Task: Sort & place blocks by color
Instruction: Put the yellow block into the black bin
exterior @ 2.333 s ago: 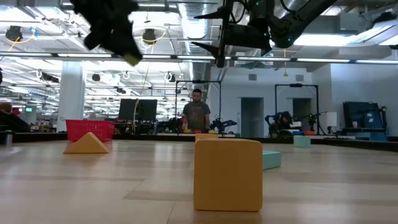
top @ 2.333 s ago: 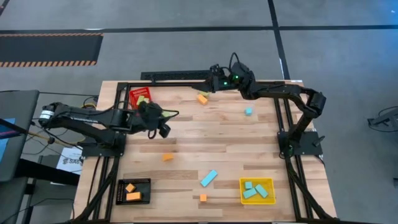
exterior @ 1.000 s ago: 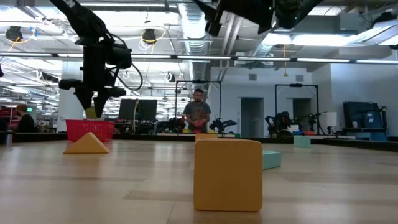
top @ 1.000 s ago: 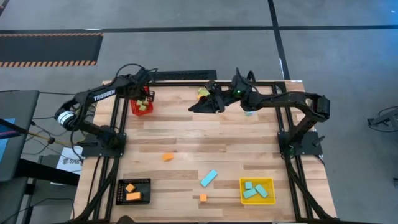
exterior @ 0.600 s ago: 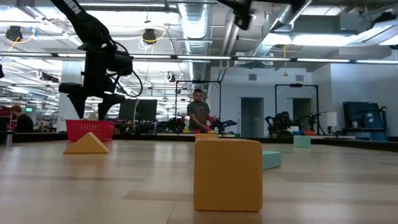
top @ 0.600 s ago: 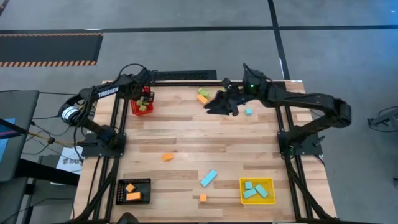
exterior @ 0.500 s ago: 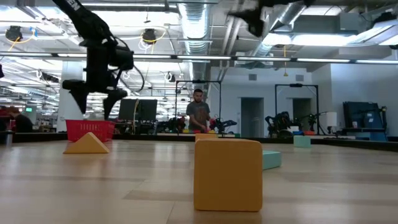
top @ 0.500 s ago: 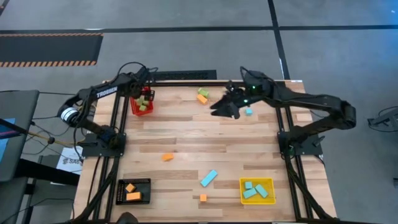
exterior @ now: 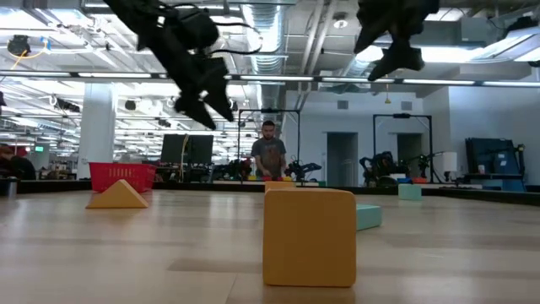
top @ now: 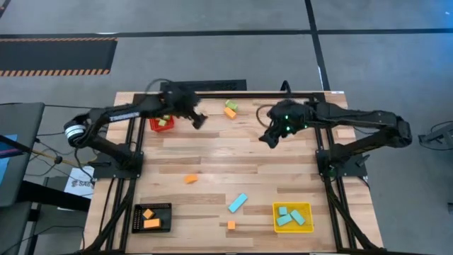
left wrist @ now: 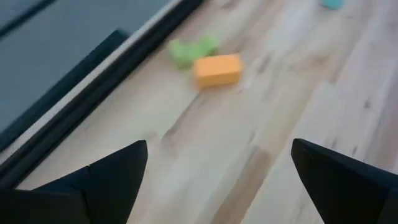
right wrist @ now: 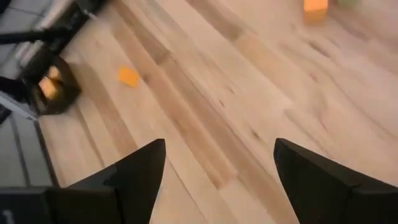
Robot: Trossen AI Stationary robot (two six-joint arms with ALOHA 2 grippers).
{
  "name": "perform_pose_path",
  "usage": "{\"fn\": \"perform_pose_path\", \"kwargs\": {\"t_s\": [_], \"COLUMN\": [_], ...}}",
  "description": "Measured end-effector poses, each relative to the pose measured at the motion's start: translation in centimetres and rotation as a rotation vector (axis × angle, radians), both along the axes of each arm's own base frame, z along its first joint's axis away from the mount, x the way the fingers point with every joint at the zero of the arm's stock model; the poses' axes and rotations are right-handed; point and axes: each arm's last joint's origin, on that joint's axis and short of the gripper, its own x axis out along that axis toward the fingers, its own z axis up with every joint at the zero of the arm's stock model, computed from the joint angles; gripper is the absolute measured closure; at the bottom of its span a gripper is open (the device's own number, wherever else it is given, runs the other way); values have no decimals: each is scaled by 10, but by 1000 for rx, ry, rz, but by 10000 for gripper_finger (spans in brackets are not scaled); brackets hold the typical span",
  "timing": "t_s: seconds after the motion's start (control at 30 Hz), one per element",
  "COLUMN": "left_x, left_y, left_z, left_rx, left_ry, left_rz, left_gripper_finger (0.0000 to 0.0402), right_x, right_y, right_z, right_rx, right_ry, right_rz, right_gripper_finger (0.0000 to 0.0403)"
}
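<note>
The sorting looks roughly half done, judging from the bins; the yellow bin (top: 292,217) at the near right corner of the desk (top: 212,159) holds cyan blocks (top: 289,216), the black bin (top: 152,217) at the near left holds orange blocks (top: 148,218), and the red bin (top: 160,122) at the far left holds light green blocks (top: 163,123).

Still loose on the desk: an orange brick (left wrist: 217,69) touching a light green block (left wrist: 189,50) near the far edge; an orange block (top: 190,178) left of centre; a long cyan bar (top: 237,202) and a small orange cube (top: 231,224) toward the near edge.

The left gripper (top: 197,118) hangs above the desk just beside the red bin, its fingers (left wrist: 106,174) spread wide and holding nothing; the right gripper (top: 269,137) hangs over the desk right of centre, fingers (right wrist: 134,168) likewise wide apart and empty; neither is touching a block.
</note>
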Motion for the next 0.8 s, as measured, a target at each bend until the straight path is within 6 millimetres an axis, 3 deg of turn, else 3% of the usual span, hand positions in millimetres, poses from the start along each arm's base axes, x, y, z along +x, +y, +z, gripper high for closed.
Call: {"fn": "perform_pose_path", "kwargs": {"t_s": [0.13,0.23,0.33,0.6,0.8], "left_x": [36,59,83,146,160], "left_y": [-14,-23,-18,38,86], "left_z": [-19,-32,-40,-64,-77], "left_rx": [95,210,283,300,156], "left_ry": [-16,75,156,348,416], "left_rz": [-235,-475,-611,-715,-723], "left_gripper_finger": [15,15,15,15,15], "right_x": [1,2,2,-1,-3], "right_y": [21,38,53,76,85], "right_z": [-1,-1,-1,-2,-2], "right_rx": [20,31,35,58,80], "right_ry": [20,20,19,17,17], "right_rz": [-2,9,9,-20,-13], "right_gripper_finger": [84,84,84,84,84]}}
